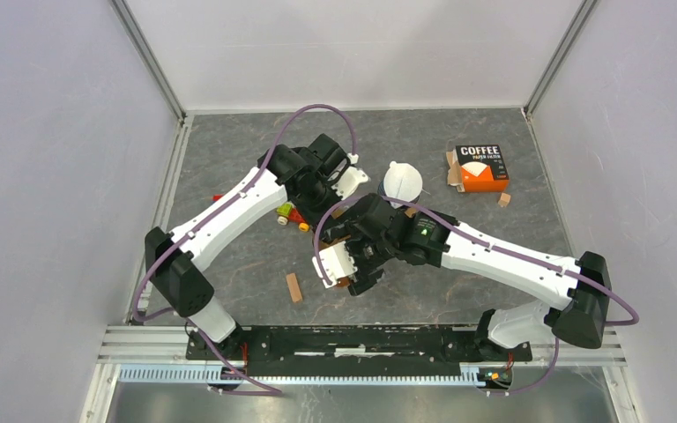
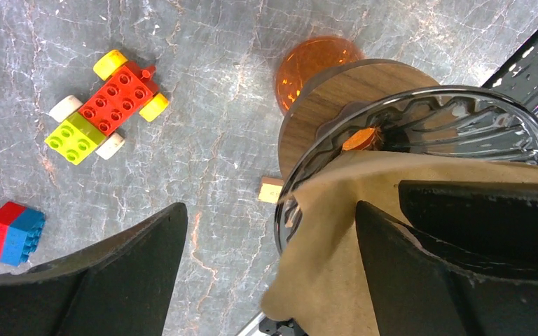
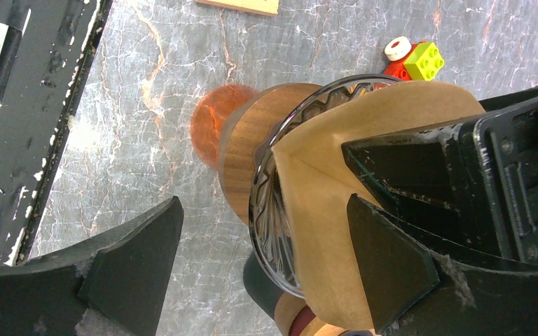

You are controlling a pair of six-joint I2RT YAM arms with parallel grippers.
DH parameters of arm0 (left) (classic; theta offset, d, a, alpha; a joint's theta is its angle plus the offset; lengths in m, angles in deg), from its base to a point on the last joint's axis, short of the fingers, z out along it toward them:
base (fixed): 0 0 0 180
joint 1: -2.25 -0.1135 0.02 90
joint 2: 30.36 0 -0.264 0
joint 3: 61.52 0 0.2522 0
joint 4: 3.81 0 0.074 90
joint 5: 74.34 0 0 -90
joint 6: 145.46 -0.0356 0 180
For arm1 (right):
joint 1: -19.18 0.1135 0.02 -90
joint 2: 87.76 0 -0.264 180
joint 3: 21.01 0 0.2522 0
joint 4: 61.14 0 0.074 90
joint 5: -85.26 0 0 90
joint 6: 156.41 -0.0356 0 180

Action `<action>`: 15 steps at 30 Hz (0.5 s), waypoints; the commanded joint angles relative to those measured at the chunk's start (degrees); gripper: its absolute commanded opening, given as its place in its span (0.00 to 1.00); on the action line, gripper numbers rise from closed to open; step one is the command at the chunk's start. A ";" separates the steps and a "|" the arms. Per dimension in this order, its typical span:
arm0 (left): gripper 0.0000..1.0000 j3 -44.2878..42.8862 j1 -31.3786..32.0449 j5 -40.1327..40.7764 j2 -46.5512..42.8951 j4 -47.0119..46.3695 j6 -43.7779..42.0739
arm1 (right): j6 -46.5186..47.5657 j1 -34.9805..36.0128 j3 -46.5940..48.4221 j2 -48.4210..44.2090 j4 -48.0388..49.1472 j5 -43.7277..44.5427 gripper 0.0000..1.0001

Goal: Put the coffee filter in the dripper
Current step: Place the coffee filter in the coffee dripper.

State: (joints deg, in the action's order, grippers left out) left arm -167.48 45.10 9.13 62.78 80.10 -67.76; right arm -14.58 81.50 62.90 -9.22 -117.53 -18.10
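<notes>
Plainly the left gripper (image 2: 272, 210) and right gripper (image 3: 265, 201) stand spread, pinching nothing; the dripper (image 2: 462, 119) sits at their fingers; the coffee filter (image 2: 329, 231) lies creased, half inside, lapping its rim; a finger pulling away might snag it and drag it out.

Left arm (image 1: 229, 207) and right arm (image 1: 511, 257): white shells, black joints. Purple cable (image 1: 317, 110) looped along each. Fingers (image 2: 112, 280) black, wedge-shaped, paint scuffed at edges.

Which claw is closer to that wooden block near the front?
Right. The right gripper hangs just right of the wooden block; the left gripper is farther back, just right of the toy car.
</notes>
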 commanded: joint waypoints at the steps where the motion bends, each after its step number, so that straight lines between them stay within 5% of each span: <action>1: 0.96 -2.52 -0.09 1.09 -3.38 -0.10 -2.86 | 0.59 -0.45 2.01 -1.63 0.04 -2.40 0.94; 15: 1.00 -2.42 -0.05 -1.03 -4.96 -1.48 -3.26 | 0.46 -1.17 2.54 -2.07 -0.34 -3.80 0.94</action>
State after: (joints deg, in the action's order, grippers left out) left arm -168.55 45.10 9.42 60.49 80.06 -68.41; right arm -14.56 80.56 62.92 -9.31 -117.91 -20.44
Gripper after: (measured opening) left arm 0.993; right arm 0.938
